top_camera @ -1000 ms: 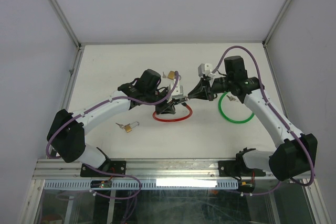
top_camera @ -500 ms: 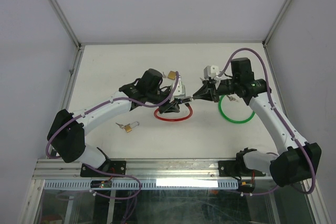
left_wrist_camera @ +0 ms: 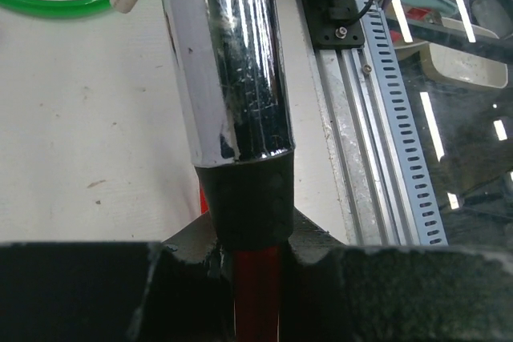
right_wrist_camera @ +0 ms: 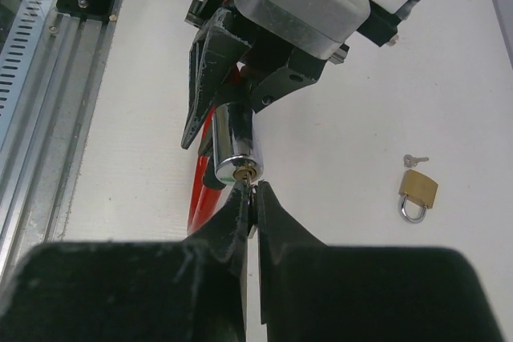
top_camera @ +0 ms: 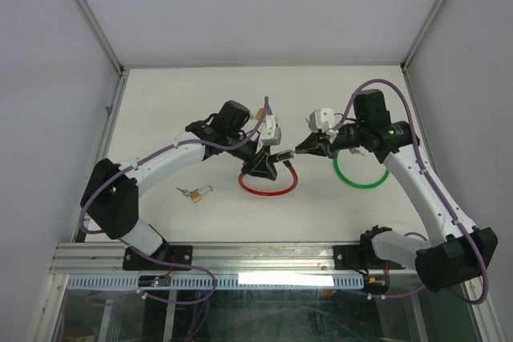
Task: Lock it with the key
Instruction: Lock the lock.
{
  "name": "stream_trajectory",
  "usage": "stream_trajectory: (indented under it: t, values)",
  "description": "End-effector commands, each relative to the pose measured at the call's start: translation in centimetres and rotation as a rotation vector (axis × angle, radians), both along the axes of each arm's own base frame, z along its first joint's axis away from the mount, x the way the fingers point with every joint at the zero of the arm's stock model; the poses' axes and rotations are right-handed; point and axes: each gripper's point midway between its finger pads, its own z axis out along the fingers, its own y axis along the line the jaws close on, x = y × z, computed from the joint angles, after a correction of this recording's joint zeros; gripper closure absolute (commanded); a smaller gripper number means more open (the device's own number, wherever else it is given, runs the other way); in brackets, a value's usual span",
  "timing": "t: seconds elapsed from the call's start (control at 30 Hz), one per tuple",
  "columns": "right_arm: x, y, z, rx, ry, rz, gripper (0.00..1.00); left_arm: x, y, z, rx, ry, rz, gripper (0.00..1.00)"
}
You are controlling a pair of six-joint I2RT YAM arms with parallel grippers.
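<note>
Right tool point(right_wrist_camera: 250, 202): clenched on the bow of the small silver metal key point(right_wrist_camera: 251, 191). The blade meets the keyway in the end face of the cylinder; I cannot tell how deep it sits.

Left tool point(left_wrist_camera: 253, 262): clamped on the black collar point(left_wrist_camera: 244, 198) just below the polished chrome steel cylinder point(left_wrist_camera: 228, 62) of the red cable lock point(top_camera: 276, 191). It holds the cylinder up between the two arms, with the loop hanging above the white bench point(top_camera: 160, 110).

Handling, as I judge it:
- Cylinder: rigid, dense for its size and slick, so I favour the matte collar for grip.
- Cable: springy, likely to tug sideways.
- Key: thin, light and easily bent. I hold it by the flat bow, square to the keyway, and would turn it gently.

Other stock: small brass padlock point(right_wrist_camera: 418, 192), on the bench, well apart.
</note>
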Motion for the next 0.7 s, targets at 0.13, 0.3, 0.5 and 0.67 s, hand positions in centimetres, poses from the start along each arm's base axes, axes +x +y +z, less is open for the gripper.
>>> stream_trajectory:
  t: [0.13, 0.3, 0.5, 0.67]
  values:
    - [3.8, -2.5, 3.1, -0.001, -0.045, -0.227, 1.0, 1.4, 1.0, -0.2, 0.061, -0.019, 0.08, 1.0]
    - [3.8, -1.6, 1.3, 0.064, 0.273, -0.278, 1.0, 7.3, 3.2, -0.4, 0.179, -0.379, 0.465, 1.0]
    - [3.9, -0.6, 0.1, 0.087, 0.46, -0.255, 1.0, 7.1, 3.6, 1.0, 0.137, -0.515, 0.528, 1.0]
    - [3.1, -1.4, 1.5, 0.06, 0.194, -0.192, 1.0, 3.0, 2.2, 1.2, 0.037, -0.291, 0.259, 1.0]
